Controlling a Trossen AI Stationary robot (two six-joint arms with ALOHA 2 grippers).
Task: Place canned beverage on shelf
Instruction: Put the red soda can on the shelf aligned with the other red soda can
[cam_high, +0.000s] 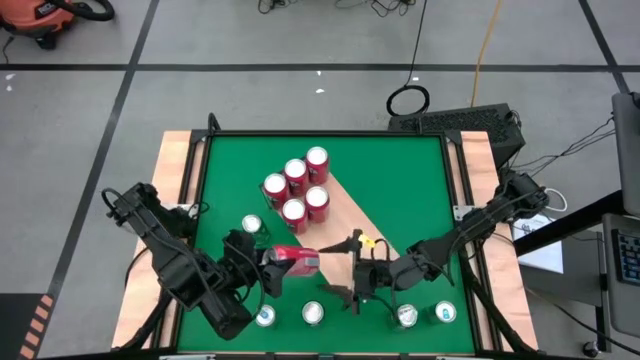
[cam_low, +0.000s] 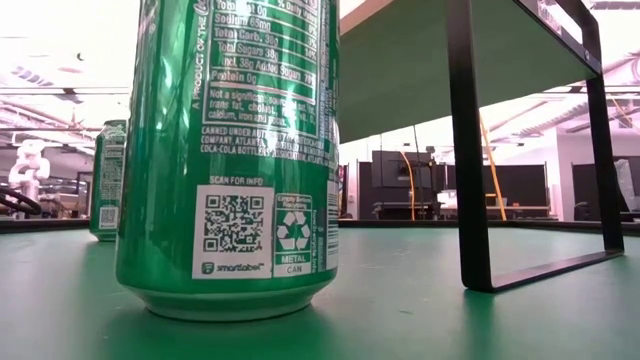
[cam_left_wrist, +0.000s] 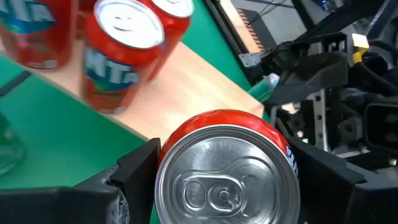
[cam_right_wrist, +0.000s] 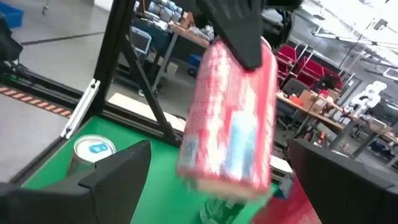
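My left gripper (cam_high: 290, 262) is shut on a red can (cam_high: 297, 260) and holds it in the air beside the near left edge of the shelf (cam_high: 352, 215), a light wood board on a black frame (cam_low: 470, 150). The can's silver top (cam_left_wrist: 227, 177) faces my left wrist. My right gripper (cam_high: 344, 268) stands open just to the can's right. Its fingers (cam_right_wrist: 118, 171) are apart, and the can (cam_right_wrist: 231, 118) is in front of them, untouched. Several red cans (cam_high: 297, 187) stand upright on the shelf's far end. My left gripper pinches the red can between its two fingers, one on each side of the wall just below the top rim (cam_left_wrist: 163, 168). The fingers reach along the can from its top end. The can hangs tilted, clear of the table and the shelf.
Green cans stand on the green table: one (cam_high: 252, 226) left of the shelf and several along the near edge (cam_high: 313, 314) (cam_high: 407, 316). One of them (cam_low: 230, 150) fills the low view, with another (cam_low: 108, 180) behind it.
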